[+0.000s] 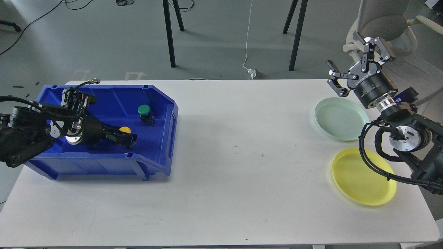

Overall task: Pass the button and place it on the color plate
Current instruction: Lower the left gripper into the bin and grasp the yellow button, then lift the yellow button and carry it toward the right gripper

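Note:
A yellow button [124, 130] and a green button [144, 110] on black bases sit inside the blue bin [162, 103] at the left of the table. My left gripper [128, 138] reaches low into the bin, and its fingers look closed on the dark base of the yellow button, whose cap shows just above them. The green button stands apart, further back and to the right. My right gripper [346, 52] is open and empty, raised above the far right of the table behind the pale green plate [341, 119]. The yellow plate [363, 177] lies nearer, at the right edge.
The white table [235, 155] spans the view. The bin's open, lowered front faces right. Chair and stand legs [169, 33] rise beyond the far edge, and a grey chair [384, 20] stands behind my right arm.

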